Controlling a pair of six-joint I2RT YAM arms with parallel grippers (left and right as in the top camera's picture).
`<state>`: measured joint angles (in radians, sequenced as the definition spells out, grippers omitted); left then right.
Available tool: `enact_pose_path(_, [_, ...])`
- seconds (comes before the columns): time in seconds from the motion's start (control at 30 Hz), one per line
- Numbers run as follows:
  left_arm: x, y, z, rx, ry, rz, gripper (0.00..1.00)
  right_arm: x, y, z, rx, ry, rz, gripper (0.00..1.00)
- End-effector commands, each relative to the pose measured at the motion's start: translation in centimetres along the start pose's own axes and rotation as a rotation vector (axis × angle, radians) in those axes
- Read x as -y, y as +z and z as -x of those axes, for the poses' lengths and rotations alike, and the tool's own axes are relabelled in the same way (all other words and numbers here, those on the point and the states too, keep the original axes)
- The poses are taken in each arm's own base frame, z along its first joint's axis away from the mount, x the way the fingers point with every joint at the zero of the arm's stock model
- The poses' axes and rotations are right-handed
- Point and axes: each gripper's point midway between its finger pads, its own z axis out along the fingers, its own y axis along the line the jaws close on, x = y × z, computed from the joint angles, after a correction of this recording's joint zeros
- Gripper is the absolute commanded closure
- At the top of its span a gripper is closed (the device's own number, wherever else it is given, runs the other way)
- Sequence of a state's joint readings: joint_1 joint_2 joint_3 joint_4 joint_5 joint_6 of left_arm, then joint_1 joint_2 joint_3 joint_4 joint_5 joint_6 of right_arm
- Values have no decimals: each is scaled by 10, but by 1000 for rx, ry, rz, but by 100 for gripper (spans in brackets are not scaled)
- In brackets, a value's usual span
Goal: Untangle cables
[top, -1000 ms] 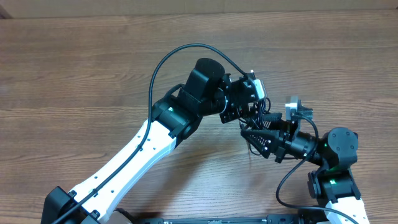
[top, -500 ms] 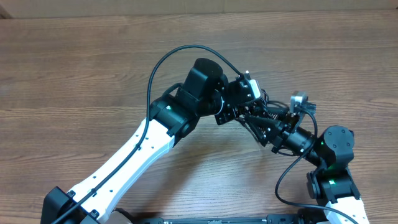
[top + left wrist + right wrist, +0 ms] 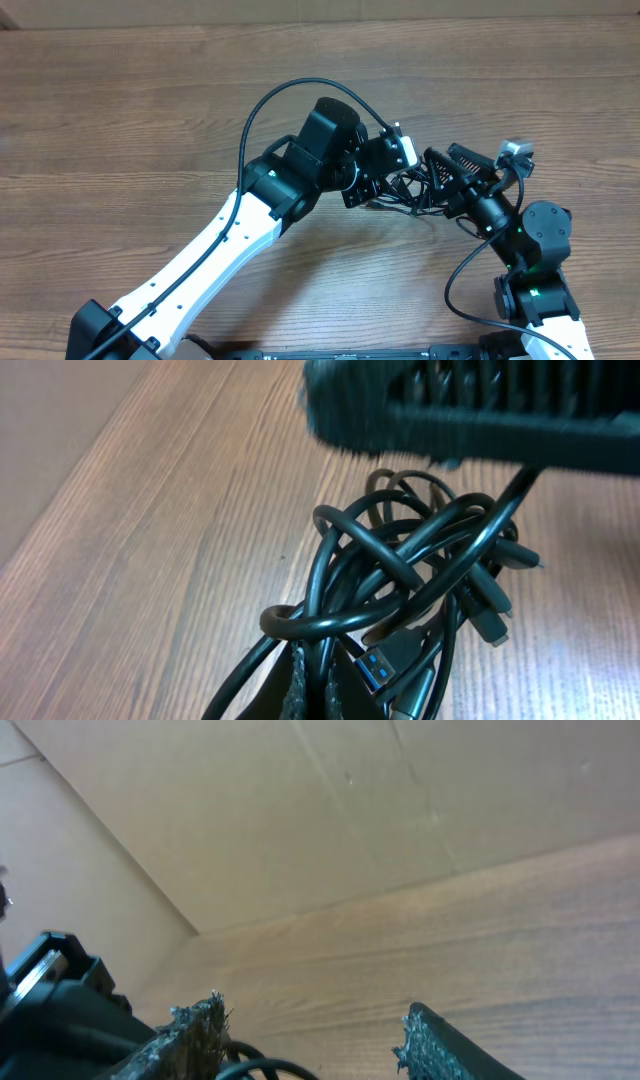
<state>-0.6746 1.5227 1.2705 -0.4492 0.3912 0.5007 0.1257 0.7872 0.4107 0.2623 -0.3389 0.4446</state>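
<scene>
At left tool point(image 3: 388, 192): cables point(image 3: 415, 196), axis left-right

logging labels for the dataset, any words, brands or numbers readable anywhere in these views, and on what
No readable text in any view.
Tangled thin black cables and their blue-tongued USB plug: no print visible.
Brown wooden table: bare grain only.
Small white box on the left wrist: too small to tell.

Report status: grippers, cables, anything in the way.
Left gripper shut on cables. Right gripper open, beside them. Cables bunched, tangled. Nothing else in the way.
</scene>
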Motion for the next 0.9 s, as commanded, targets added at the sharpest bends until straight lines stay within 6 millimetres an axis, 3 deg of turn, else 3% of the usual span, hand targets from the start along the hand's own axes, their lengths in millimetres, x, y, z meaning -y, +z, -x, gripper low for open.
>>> enact_pose_path(0.0, [-11, -4, 3, -14, 26, 67, 96, -10, -1, 16, 43, -21, 31, 42])
enact_pose_path(0.3, [-19, -5, 3, -18, 30, 107, 96, -57, -10, 1, -57, -55, 301, 42])
enact_pose_path(0.5, [-7, -5, 26, 92, 57, 27, 96, -59, -10, -3, -77, -50, 313, 42])
enact_pose_path(0.87, [-5, -6, 38, 145, 59, 10, 96, -64, -13, -15, -135, -36, 357, 42])
